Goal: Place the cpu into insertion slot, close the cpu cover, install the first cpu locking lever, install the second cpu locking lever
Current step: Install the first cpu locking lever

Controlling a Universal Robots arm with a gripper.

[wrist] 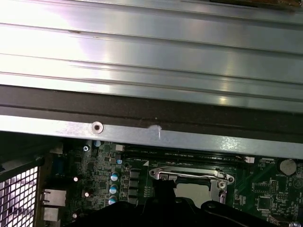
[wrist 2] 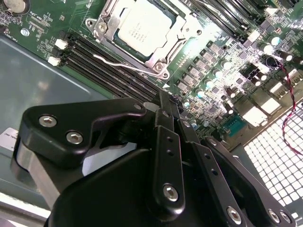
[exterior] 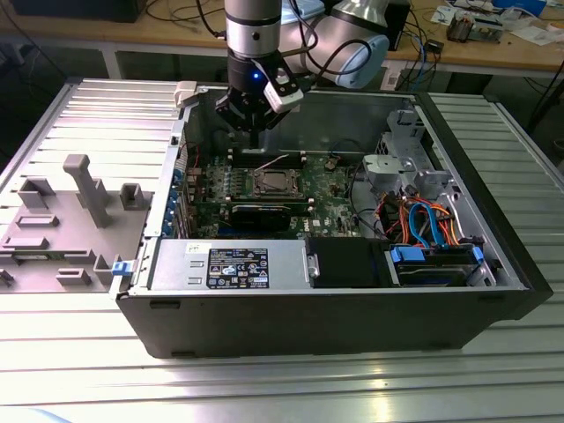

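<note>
On ribbed metal table (exterior: 79, 352), open computer case (exterior: 335, 317) lay on side, grey plastic fixture (exterior: 62, 220) at exterior view's left, cluttered bench behind. Inside case: green motherboard (exterior: 326, 198), power supply (exterior: 225, 264), drive bay with orange and blue cables (exterior: 432, 225). Gripper (exterior: 254, 141) hovered near case's far wall, just behind socket, fingers (wrist 2: 163, 109) pressed together, holding nothing. Cpu (wrist 2: 142, 28) sat in socket, cpu cover (wrist 2: 187, 35) down around it, wire lever (wrist 2: 118, 62) alongside.
</note>
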